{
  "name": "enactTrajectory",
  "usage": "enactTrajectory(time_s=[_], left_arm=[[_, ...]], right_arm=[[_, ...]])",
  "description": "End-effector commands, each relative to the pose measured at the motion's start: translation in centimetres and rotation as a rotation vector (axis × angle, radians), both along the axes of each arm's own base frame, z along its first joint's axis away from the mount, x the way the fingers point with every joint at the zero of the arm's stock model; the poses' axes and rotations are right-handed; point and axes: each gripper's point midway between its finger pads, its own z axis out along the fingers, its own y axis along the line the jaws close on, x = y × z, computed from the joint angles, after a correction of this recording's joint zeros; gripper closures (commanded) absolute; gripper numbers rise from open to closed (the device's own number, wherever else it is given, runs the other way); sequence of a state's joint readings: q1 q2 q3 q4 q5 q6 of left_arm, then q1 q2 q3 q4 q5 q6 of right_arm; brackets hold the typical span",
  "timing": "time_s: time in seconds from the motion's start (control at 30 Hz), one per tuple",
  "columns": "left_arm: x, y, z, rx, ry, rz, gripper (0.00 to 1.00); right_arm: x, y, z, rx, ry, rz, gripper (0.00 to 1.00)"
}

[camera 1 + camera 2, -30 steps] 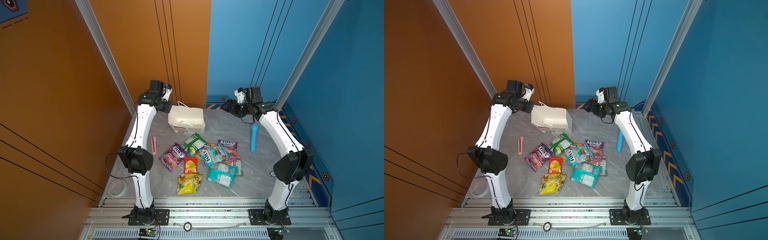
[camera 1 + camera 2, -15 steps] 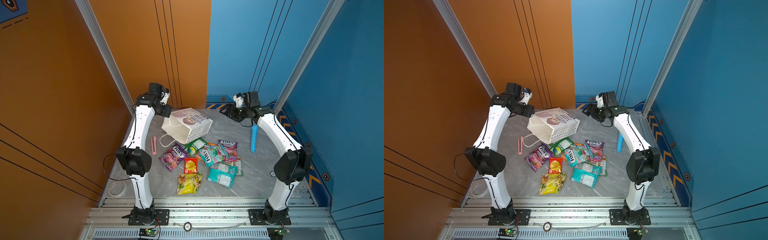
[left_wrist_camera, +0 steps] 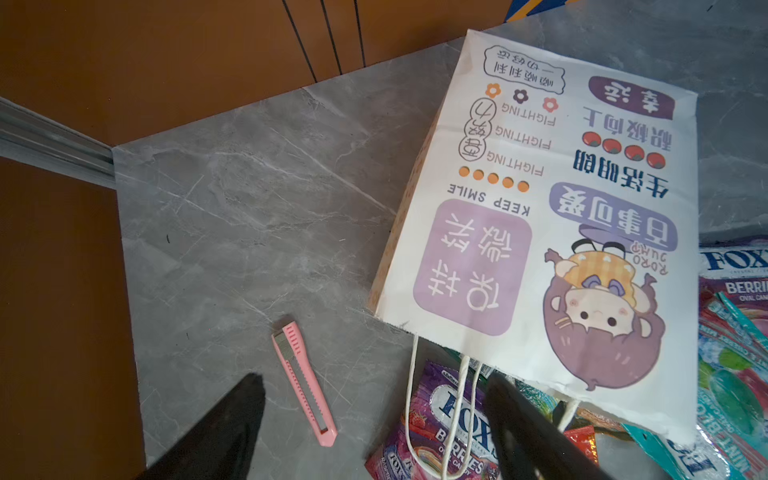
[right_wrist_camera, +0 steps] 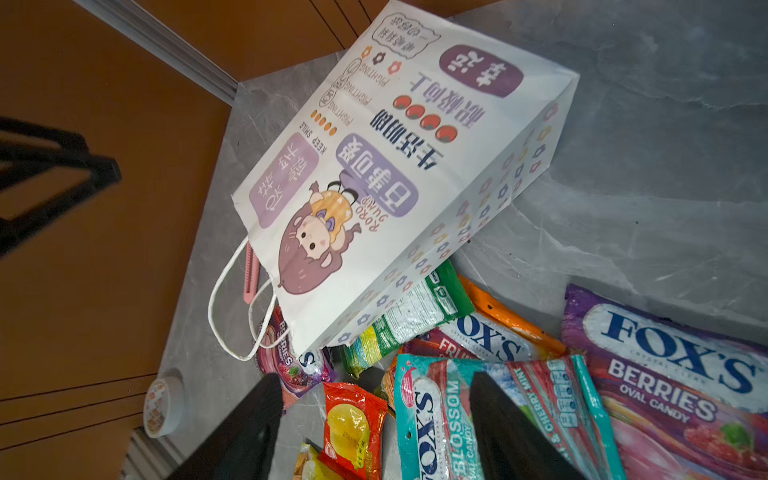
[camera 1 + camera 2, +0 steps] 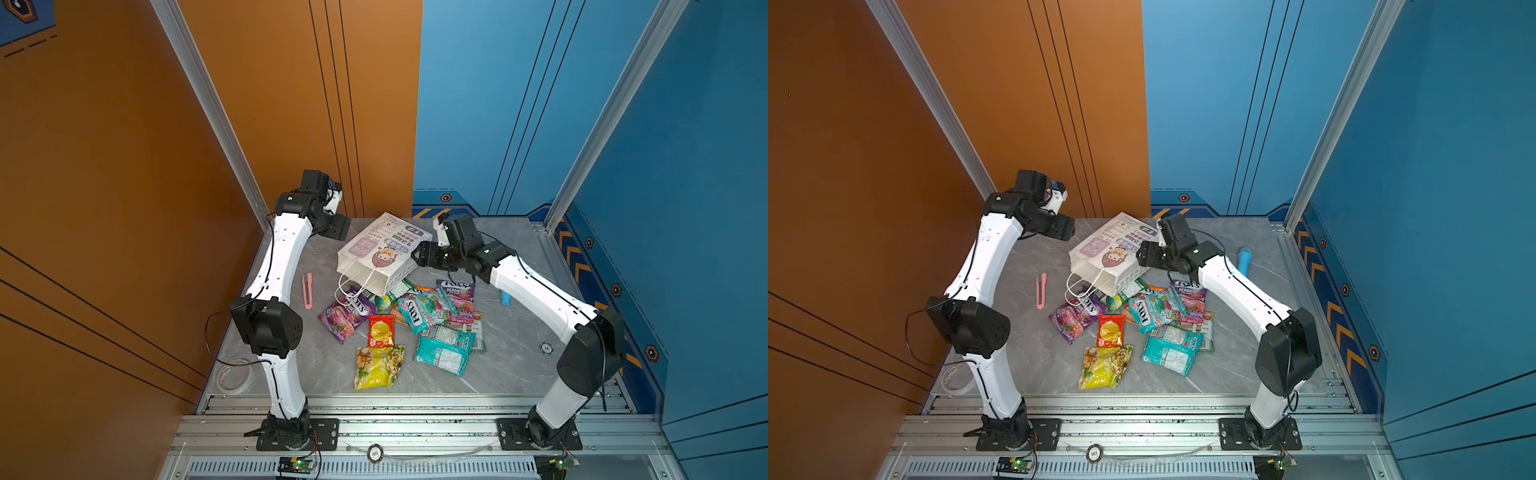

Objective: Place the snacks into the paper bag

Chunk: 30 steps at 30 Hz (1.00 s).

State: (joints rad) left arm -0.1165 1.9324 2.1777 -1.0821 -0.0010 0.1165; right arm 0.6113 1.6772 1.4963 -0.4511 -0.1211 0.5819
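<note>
The paper bag (image 5: 382, 253) lies on its side on the worktop (image 5: 528, 249) with its cartoon face up. Its mouth is turned toward the snacks (image 5: 432, 320) and its rim rests on the nearest of them. No packet can be seen inside it. The cord handles (image 3: 419, 399) trail out of the mouth across a purple packet (image 3: 440, 419).

The left end effector (image 3: 374, 380) is spread and empty, high up near the bag's open end and not touching it. The right end effector (image 4: 374, 378) is also spread and empty, just beside the bag's flowered side.

The main risk, as I judge it, is the bag's own lightness.
- **Sliding:** with the bag lying flat, a packet pushed at the mouth would likely shove the bag along rather than go in.
- **Tearing or toppling:** standing it up means pinching thin paper, which may crumple or tear. The packets under the rim could leave it crooked and ready to fall.
- **Snagging:** a finger passing by the mouth could catch the loose handles and drag the bag.
- **Poor grip:** the packets beyond the mouth are glossy and overlapping, so a pinch could slip or lift two at once.
- **Stray tool:** the pink knife (image 3: 303, 382) beside the mouth could be swept along by accident.
</note>
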Motion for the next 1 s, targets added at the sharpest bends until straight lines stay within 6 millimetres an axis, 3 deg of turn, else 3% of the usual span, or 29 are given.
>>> enactTrajectory(time_s=[0.0, 0.1, 0.27, 0.53, 0.8, 0.97], left_arm=[[-0.9, 0.9, 5.0, -0.065, -0.142, 0.056, 0.15], [-1.5, 0.9, 7.0, -0.124, -0.226, 0.076, 0.09], [-3.1, 1.1, 9.0, -0.193, -0.351, 0.102, 0.05], [-5.9, 2.1, 9.7, -0.262, -0.412, 0.137, 0.02], [-7.5, 2.9, 9.8, -0.294, -0.423, 0.141, 0.02], [-8.0, 3.8, 9.5, -0.302, -0.419, 0.157, 0.01]], right_arm=[[-0.8, 0.1, -0.3, -0.082, -0.137, -0.116, 0.27], [-2.4, 1.4, -2.4, -0.121, -0.172, -0.150, 0.27], [-3.3, 4.0, -5.1, -0.111, -0.187, -0.151, 0.25], [-3.4, 7.4, -6.8, -0.116, -0.183, -0.155, 0.24], [-2.9, 9.9, -8.9, -0.133, -0.141, -0.166, 0.22], [-1.8, 9.2, -10.0, -0.199, -0.123, -0.237, 0.21]])
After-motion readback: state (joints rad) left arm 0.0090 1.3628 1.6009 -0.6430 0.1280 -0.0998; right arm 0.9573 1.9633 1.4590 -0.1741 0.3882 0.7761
